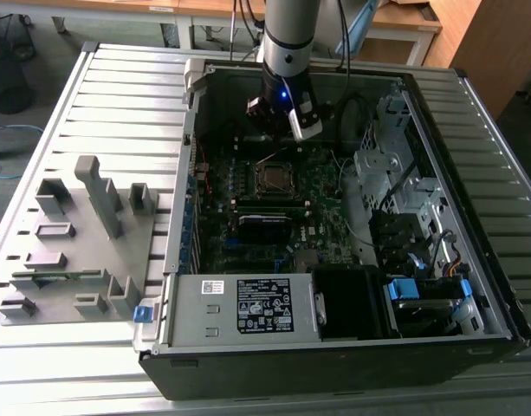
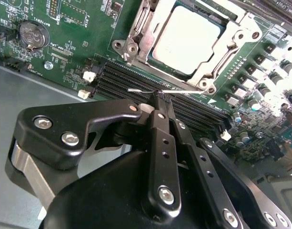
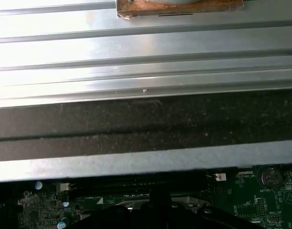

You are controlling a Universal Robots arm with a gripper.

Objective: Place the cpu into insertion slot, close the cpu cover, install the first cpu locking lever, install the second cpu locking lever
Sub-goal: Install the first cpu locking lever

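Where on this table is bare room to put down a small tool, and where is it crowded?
Bare ribbed table lies beyond the grey fixture, at the exterior view's left of the computer case; another strip runs along the case on the exterior view's right. Crowded: the fixture's own blocks, and inside the case around the cpu, where the pincer hangs.
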